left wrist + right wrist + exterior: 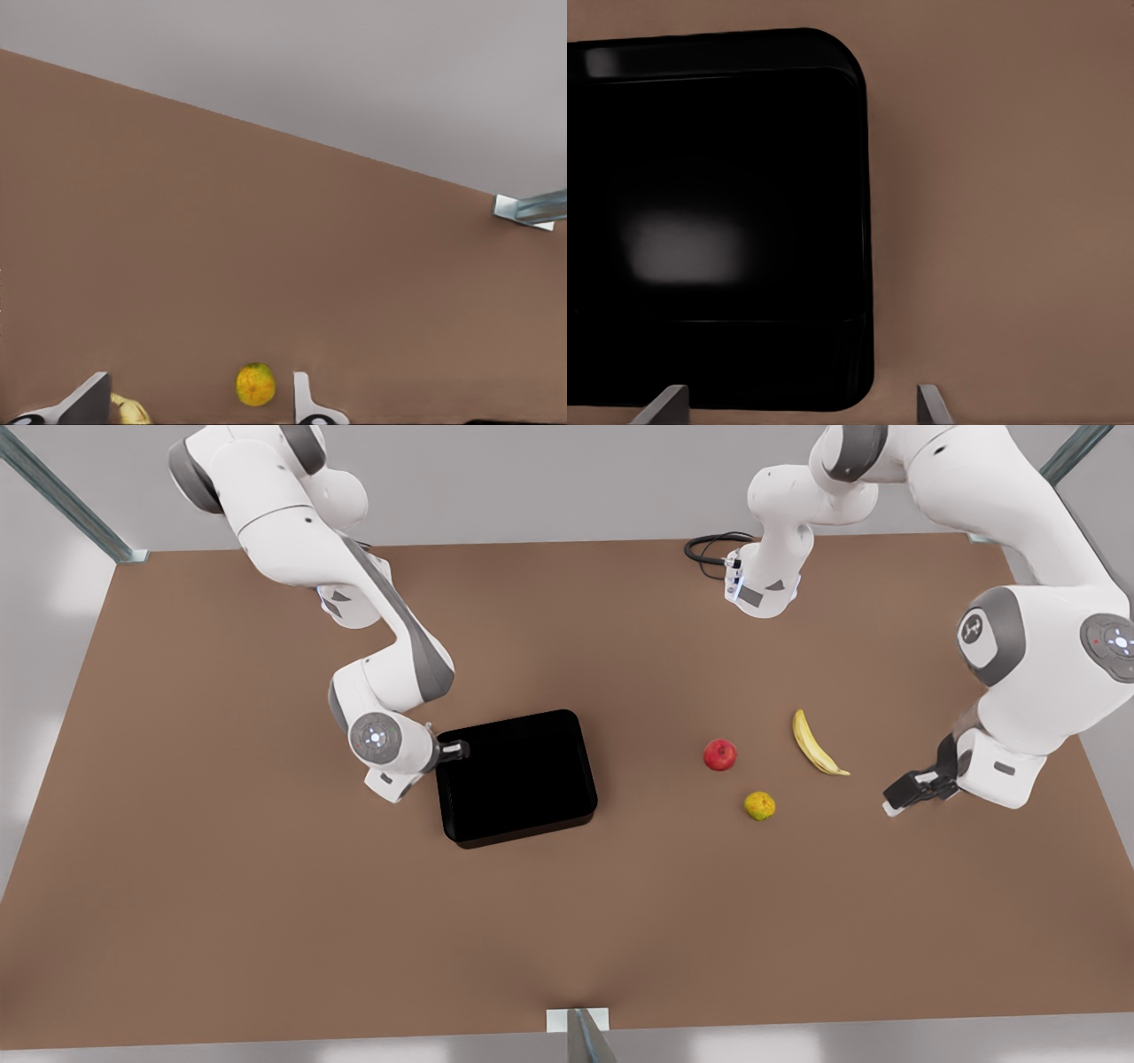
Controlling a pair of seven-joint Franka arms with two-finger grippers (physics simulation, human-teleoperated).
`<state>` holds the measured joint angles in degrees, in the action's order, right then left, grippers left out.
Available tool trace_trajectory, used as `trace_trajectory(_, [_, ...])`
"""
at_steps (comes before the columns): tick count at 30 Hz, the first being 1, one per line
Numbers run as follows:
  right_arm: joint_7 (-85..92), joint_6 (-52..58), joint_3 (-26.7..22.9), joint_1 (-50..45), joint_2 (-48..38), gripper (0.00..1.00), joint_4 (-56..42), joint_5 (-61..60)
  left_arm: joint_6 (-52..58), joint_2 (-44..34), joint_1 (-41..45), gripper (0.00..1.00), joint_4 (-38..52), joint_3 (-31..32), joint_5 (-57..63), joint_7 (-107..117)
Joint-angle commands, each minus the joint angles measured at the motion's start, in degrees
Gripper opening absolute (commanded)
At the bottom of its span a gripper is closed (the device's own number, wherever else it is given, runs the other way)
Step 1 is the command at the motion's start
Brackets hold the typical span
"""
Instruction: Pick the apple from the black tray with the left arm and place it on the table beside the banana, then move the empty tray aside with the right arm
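Apple [719, 755], small, round and glossy red: in the front view it lies on the plain brown tabletop [266, 921], near the slim curved yellow banana [814, 745] and just above the yellow-green-orange round citrus fruit [759, 805]. The matte black rectangular tray [516, 776] stands well apart toward the front view's left and appears empty. I judge the first part of the task done: the fruit is out of the tray and set down beside the banana. The left claw [905, 794] hangs low on the front view's right, near the banana's dark tip, holding nothing. The right claw [454, 750] sits at the tray's upper left corner, at the rim; whether it touches the wall cannot be told here.

Left wrist view: two pale fingers [303, 398] stand wide apart with nothing between them. The citrus fruit [255, 384] lies on the bare tabletop [266, 248] beyond them, and a yellow end of the banana [128, 410] shows at the frame edge. This arm appears to be waiting.

Right wrist view: the black tray [718, 221] shows a bare, dark floor with a dull highlight. The right claw's fingers [928, 405] are spread wide, one at the tray's near wall and one over the tabletop [1010, 195] outside it, so the wall looks lined up between them but is not yet gripped.

Remaining, in my judgement: closing on the wall and moving the tray aside.
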<state>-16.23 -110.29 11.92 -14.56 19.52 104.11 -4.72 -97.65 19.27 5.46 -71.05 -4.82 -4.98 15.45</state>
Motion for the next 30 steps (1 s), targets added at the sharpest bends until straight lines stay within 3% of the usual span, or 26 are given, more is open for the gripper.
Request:
trace_trajectory(1, [-10.5,-10.6,0.0,0.0,-0.9,0.96,2.3,-0.2,12.9,0.5,-1.1,1.0,0.6,0.0,-2.1,-21.0])
trace_trajectory(5, [-10.5,-18.2,0.0,0.0,-3.4,0.96,7.3,-0.3,12.9,0.6,-2.0,1.0,-0.3,0.1,-2.0,-21.3])
trace_trajectory(21, [-2.8,-32.4,-1.7,0.4,5.4,0.93,10.0,0.5,12.9,0.4,-4.2,1.0,-0.3,0.2,-2.4,-21.4])
trace_trajectory(26, [-2.9,-32.3,-1.6,0.4,5.4,0.69,10.1,0.4,12.9,0.4,-4.5,1.0,-0.3,0.2,-2.5,-21.6])
trace_trajectory(30, [-2.8,-32.4,-1.6,0.4,6.0,0.65,10.0,0.5,12.9,0.4,-4.6,1.0,-0.3,0.1,-2.4,-21.7])
